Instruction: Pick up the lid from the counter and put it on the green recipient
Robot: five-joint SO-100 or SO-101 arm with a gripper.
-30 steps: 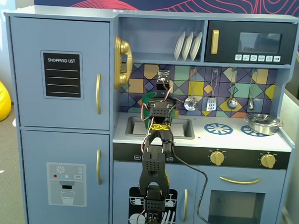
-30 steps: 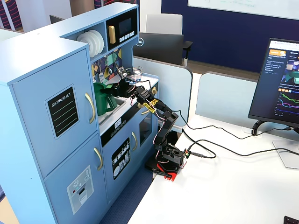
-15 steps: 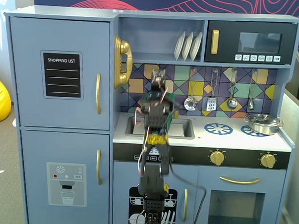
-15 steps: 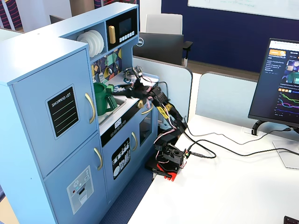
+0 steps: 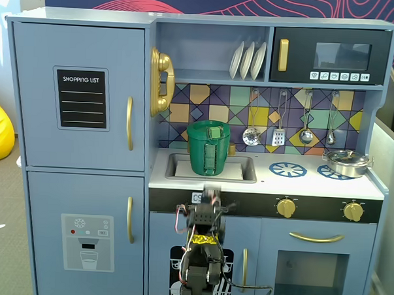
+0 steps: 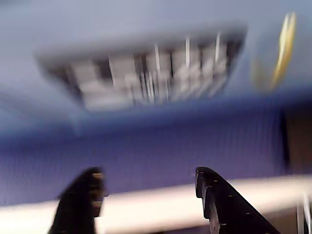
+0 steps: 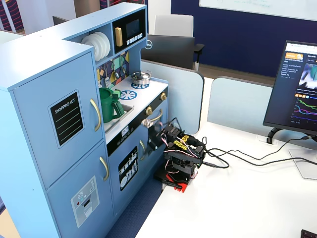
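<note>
Your lid (image 5: 210,130) sits flat on top of the green recipient (image 5: 208,150), a green disc with a small raised tab at its middle, about as wide as the pot's mouth. The recipient is a tall dark green cylinder with a lighter green ribbed strap running down its front, and it stands in the sink (image 5: 244,169) of the toy kitchen; in a fixed view from the side you see it there too (image 7: 109,104).

Readable writing: the black panel on the fridge door (image 5: 81,98) says "SHOPPING LIST" above ruled lines, and a small display under the sink edge shows digits that start "09", the rest hidden by the arm. From the side you can read "DELL" on the back of a dark monitor (image 7: 171,49).

To the right of the sink in the front fixed view, the surface (image 5: 313,185) carries two blue spoked burner rings (image 5: 287,169), with a shiny silver pot (image 5: 345,162) on the far right one.

Your gripper (image 6: 146,187) is parted with nothing between its fingers (image 6: 214,200); the wrist view is heavily blurred. It is in front of the cabinet, below the counter (image 5: 212,195), apart from the recipient.
</note>
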